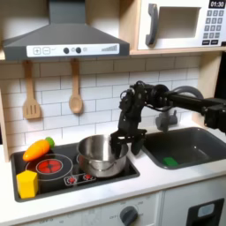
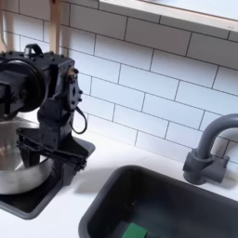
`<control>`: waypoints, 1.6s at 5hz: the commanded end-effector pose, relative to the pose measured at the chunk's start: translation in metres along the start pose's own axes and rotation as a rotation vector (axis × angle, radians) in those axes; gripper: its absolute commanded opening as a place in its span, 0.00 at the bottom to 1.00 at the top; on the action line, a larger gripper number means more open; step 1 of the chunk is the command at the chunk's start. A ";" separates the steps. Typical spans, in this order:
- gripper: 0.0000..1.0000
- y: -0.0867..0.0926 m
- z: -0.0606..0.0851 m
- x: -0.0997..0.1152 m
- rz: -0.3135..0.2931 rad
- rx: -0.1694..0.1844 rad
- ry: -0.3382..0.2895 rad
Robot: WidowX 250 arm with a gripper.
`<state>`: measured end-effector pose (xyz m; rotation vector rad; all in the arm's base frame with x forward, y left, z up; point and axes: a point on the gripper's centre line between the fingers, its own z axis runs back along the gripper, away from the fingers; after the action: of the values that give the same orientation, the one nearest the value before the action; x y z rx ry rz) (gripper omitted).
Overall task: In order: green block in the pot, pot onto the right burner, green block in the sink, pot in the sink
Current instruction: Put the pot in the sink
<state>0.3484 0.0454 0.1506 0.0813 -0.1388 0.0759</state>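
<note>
The shiny steel pot (image 1: 100, 155) stands on the right half of the black cooktop (image 1: 62, 181) and hides the right burner. In the second exterior view the pot (image 2: 17, 165) sits at the left edge. My gripper (image 1: 124, 140) hangs at the pot's right rim; its fingers (image 2: 67, 169) look spread, one inside the wall and one outside, so it is open. The green block (image 1: 169, 161) lies on the floor of the dark grey sink (image 1: 201, 141), near its front left corner. That block (image 2: 136, 231) also shows at the bottom edge of the second exterior view, inside the sink (image 2: 191, 200).
A yellow block (image 1: 27, 183) and an orange carrot (image 1: 38, 148) lie by the left burner (image 1: 51, 165). The dark faucet (image 2: 208, 149) rises behind the sink. Wooden utensils (image 1: 75, 88) hang on the tiled wall, under a range hood (image 1: 62, 40).
</note>
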 end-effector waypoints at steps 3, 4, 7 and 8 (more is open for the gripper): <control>0.00 -0.001 0.008 -0.010 -0.019 -0.013 0.012; 0.00 -0.002 0.017 -0.009 -0.018 -0.027 0.015; 0.00 -0.010 0.053 0.004 -0.017 -0.059 -0.064; 0.00 -0.024 0.060 0.002 -0.057 -0.095 -0.075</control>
<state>0.3456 0.0173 0.2037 -0.0078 -0.2001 0.0124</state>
